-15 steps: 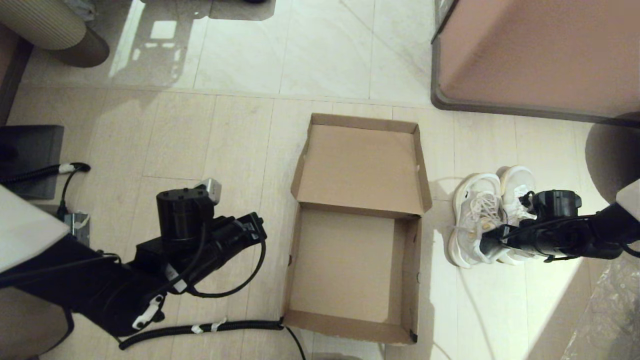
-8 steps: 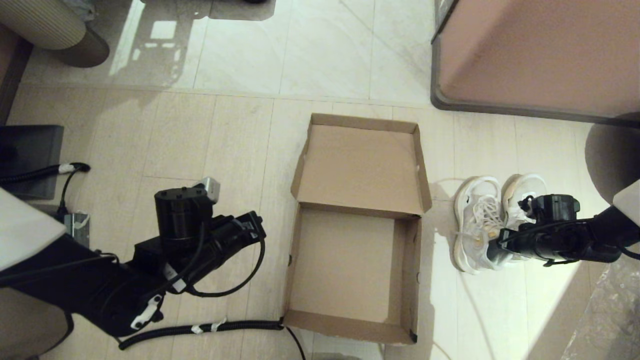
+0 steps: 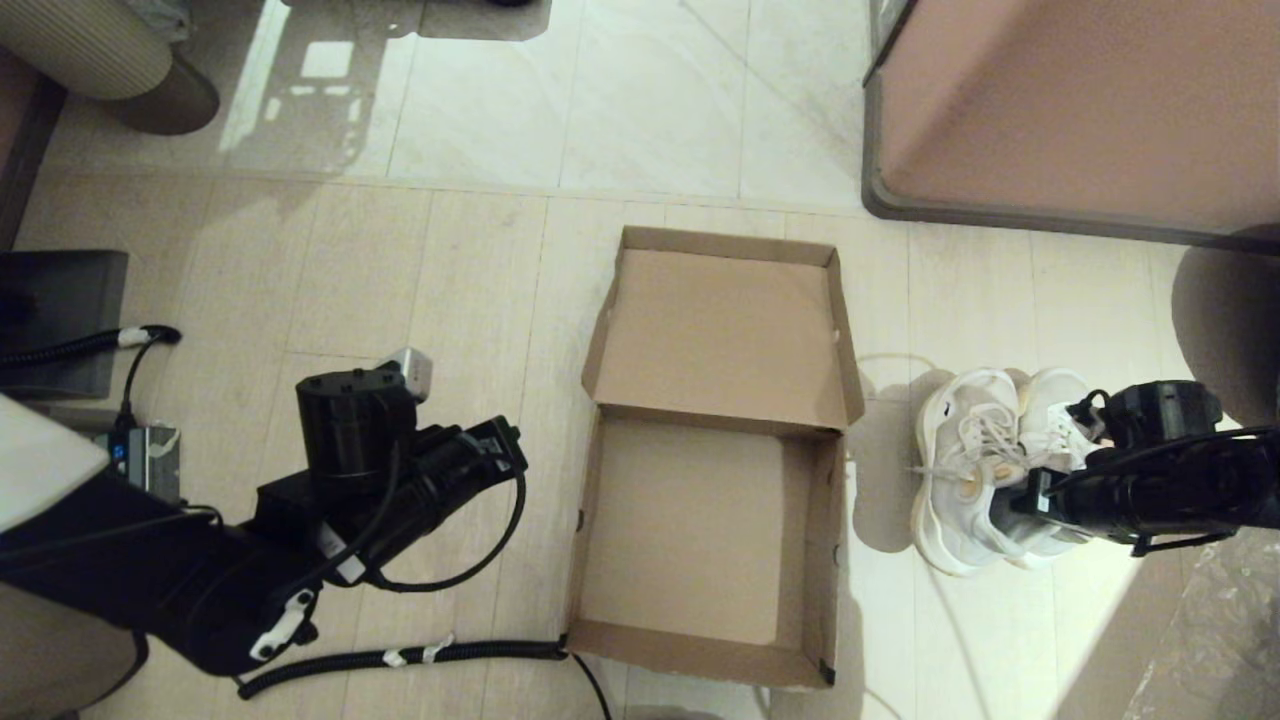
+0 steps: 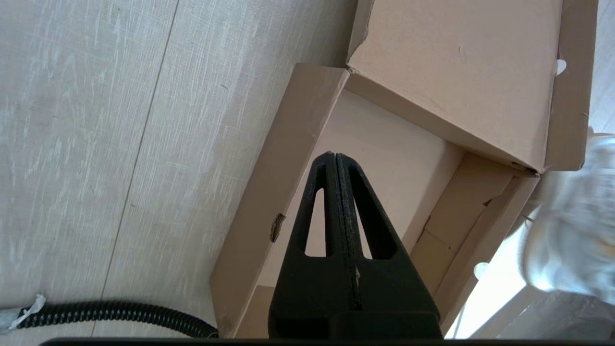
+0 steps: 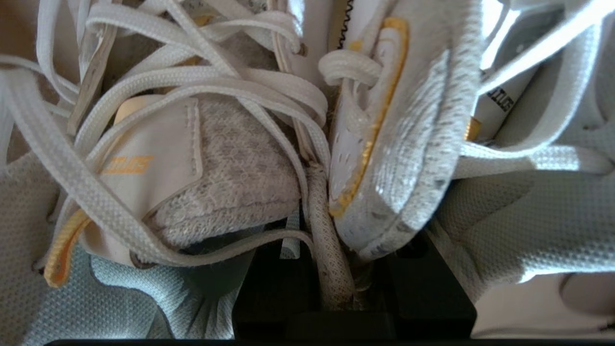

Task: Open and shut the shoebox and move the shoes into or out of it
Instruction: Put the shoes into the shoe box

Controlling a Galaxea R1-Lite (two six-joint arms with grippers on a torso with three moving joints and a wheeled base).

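The brown cardboard shoebox (image 3: 822, 540) lies open on the floor, empty, its hinged lid (image 3: 725, 330) folded back on the far side. The pair of white sneakers (image 3: 975, 460) hangs to the right of the box, casting a separate shadow on the floor. My right gripper (image 3: 1020, 500) is shut on the inner collars of both shoes (image 5: 230, 168), pinched together between its fingers (image 5: 336, 288). My left gripper (image 3: 515, 450) hovers left of the box, shut with nothing in it (image 4: 334, 158); the box's left wall (image 4: 288, 158) lies beneath it.
A large pinkish-brown dark-rimmed furniture block (image 3: 1080, 110) stands at the far right. A black corrugated cable (image 3: 420, 655) runs along the floor to the box's near left corner. A dark case (image 3: 60, 310) sits at the left, clear plastic sheeting (image 3: 1220, 620) at the near right.
My right gripper has drawn the shoes nearer and slightly right, and they look raised, their shadow now apart from them. The left arm has eased a little to the left.
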